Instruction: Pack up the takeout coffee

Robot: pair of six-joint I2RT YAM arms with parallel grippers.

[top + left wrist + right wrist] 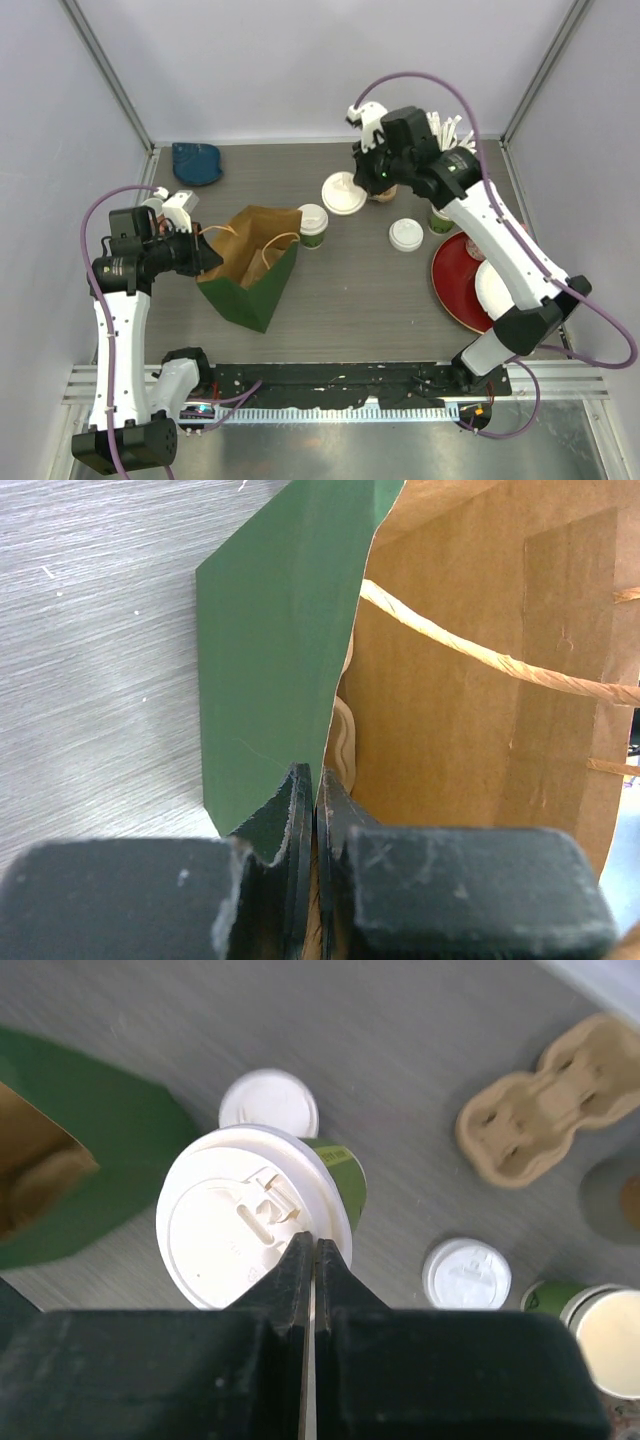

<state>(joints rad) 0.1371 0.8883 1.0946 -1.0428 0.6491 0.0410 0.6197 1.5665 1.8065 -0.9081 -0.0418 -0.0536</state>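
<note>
Closest in, at the near left of the tabletop (350, 300), the left claw (207, 253) is closed, pinching the left rim of a green paper bag (245, 292) with a brown inside, so its mouth gapes upward and toward the far edge. Just beyond the bag's right rim a lidded takeout cup (313, 222) stands upright on the tabletop, apart from both claws. Farther back, toward the middle of the far edge, the right claw (315, 1260) is closed on the lid rim of the second lidded cup (235, 1225), which looks lifted clear of the surface, lid up, its axis tilted well off vertical. From that claw the bag mouth lies toward the near left, past the standing cup; the right arm is the nearer one to both cups
</note>
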